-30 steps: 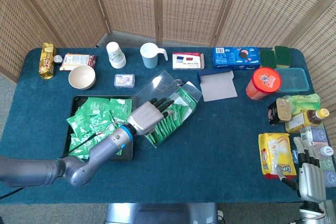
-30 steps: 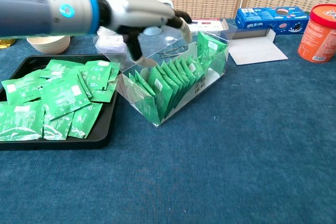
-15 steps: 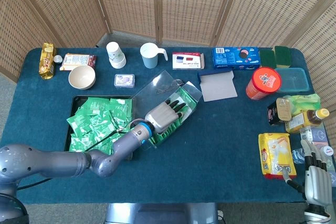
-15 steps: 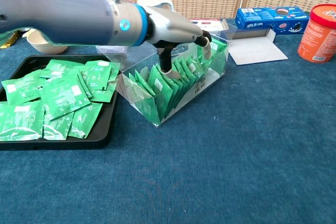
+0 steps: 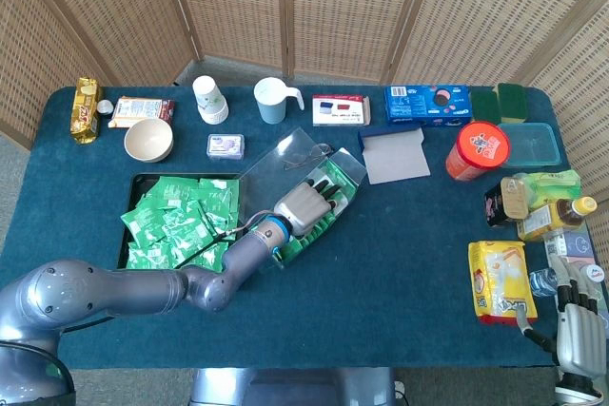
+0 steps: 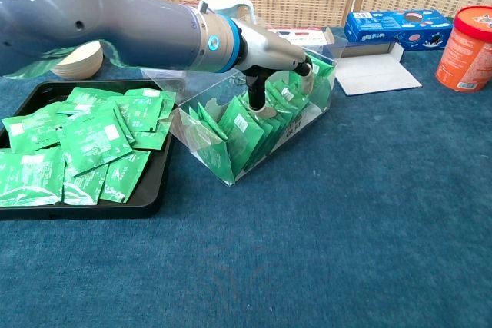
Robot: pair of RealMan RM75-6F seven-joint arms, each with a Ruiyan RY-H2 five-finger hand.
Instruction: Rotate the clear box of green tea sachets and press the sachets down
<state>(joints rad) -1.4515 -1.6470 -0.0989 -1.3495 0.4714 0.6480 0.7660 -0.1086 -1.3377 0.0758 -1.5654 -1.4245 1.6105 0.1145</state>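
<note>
Chest view caught it: the left hand (image 6: 270, 57) had pushed lower into the clear box (image 6: 254, 124) at centre frame, fingers (image 6: 256, 99) pointing down, gripping nothing, sachets (image 6: 238, 130) flattening beneath. Pressing looked underway. The right hand (image 5: 579, 330) idled, fingers loosely apart, lower right.

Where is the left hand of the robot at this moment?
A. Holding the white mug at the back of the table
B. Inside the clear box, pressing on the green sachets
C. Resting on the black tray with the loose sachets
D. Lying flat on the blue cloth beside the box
B. In the chest view the left hand reaches into the clear box, its fingers down on the green sachets.
</note>
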